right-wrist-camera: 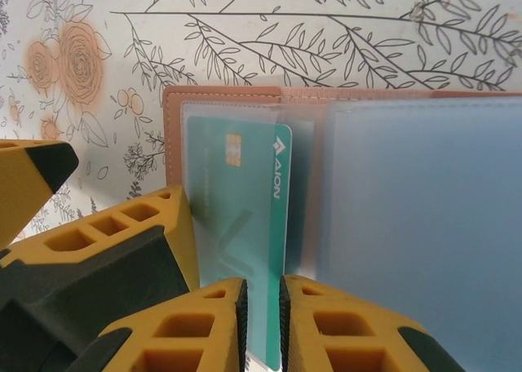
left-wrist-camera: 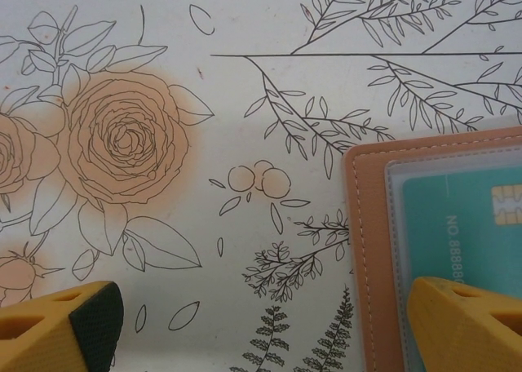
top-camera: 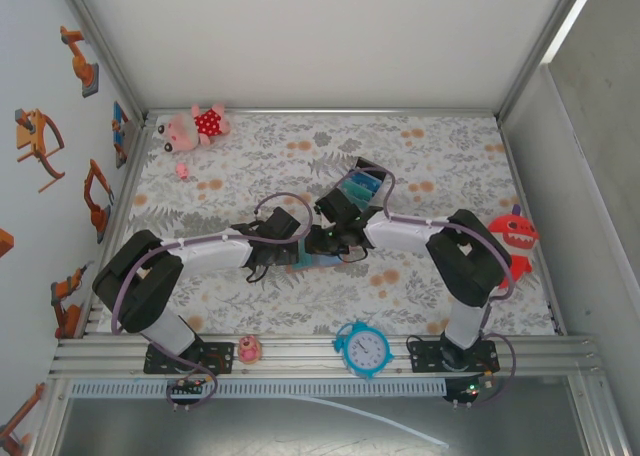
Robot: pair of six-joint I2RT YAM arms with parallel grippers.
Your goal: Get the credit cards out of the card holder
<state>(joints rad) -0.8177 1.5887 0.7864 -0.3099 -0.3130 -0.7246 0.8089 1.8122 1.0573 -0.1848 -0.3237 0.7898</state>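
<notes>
The card holder (right-wrist-camera: 173,127) lies open on the flowered table cover, tan leather with clear blue-grey pockets (right-wrist-camera: 424,225). A teal credit card (right-wrist-camera: 236,217) sits in its left pocket. My right gripper (right-wrist-camera: 263,323) hovers over that card's near end, jaws a narrow gap apart, and the card's face shows through the gap. My left gripper (left-wrist-camera: 261,331) is wide open; its right finger (left-wrist-camera: 465,323) rests over the holder's edge (left-wrist-camera: 367,250) and card (left-wrist-camera: 457,225), its left finger (left-wrist-camera: 61,323) over bare cloth. From above, both grippers (top-camera: 300,248) meet over the holder (top-camera: 318,260).
A black box of teal-blue cards (top-camera: 358,184) stands just behind the grippers. A pink plush (top-camera: 198,126) lies at the back left, a red shark toy (top-camera: 512,238) at the right edge, and a blue clock (top-camera: 363,348) and small pink toy (top-camera: 248,349) on the front rail.
</notes>
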